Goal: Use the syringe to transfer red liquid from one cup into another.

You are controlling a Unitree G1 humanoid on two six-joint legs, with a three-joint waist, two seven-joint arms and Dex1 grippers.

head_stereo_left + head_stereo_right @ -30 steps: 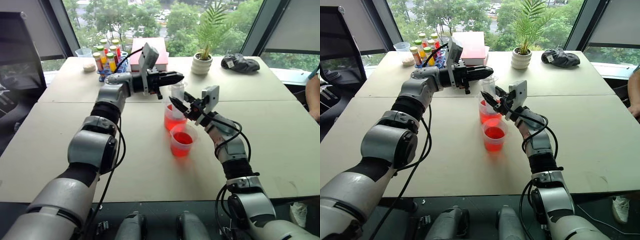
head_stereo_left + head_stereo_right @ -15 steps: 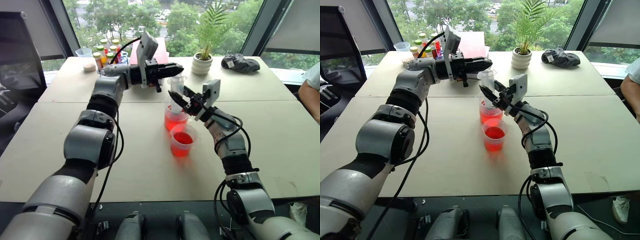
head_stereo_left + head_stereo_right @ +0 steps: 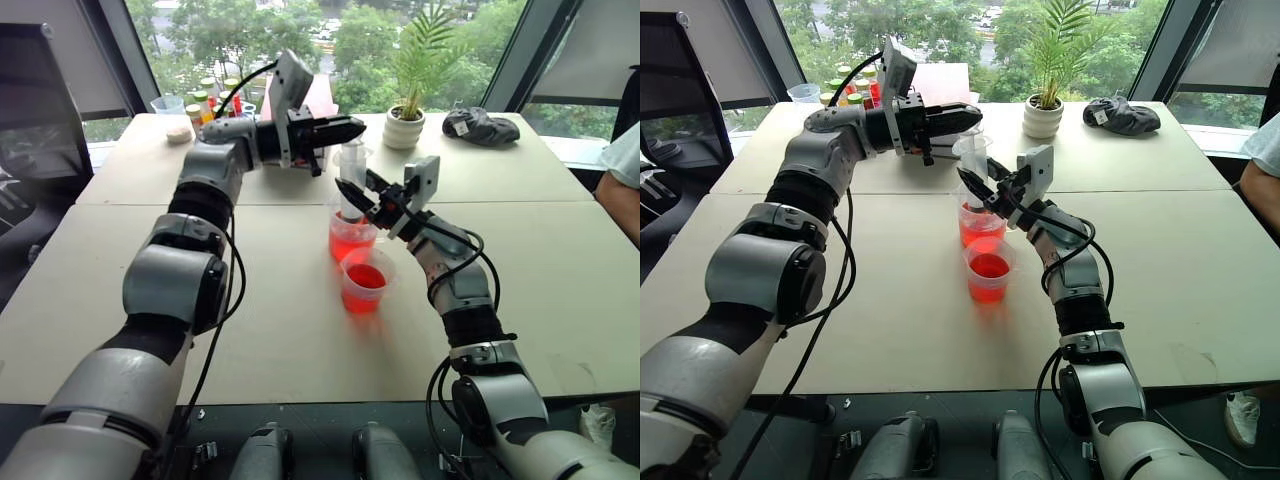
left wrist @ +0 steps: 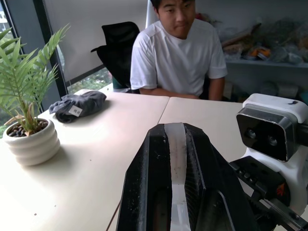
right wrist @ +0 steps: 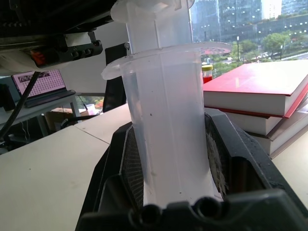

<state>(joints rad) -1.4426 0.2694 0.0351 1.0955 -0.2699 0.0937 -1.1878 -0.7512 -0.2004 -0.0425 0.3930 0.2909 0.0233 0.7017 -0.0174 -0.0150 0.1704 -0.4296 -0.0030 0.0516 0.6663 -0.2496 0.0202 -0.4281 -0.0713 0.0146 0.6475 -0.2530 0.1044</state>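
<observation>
The left gripper [image 3: 345,128] reaches in from the left, level with the top of the syringe [image 3: 352,180], its fingers pinched tight on the plunger head. The syringe stands upright, long axis vertical, with its lower end down inside the taller cup [image 3: 349,238] of red liquid [image 3: 347,243]. Just to the right, the right gripper [image 3: 355,194] comes in from the near right and clamps the barrel below its flange, fingers on either side. So the plunger lies straight above the barrel, and any further drawing would likely run along that vertical line. The shorter cup [image 3: 364,282], already holding red liquid, sits just nearer than the taller one, close below the right wrist.
</observation>
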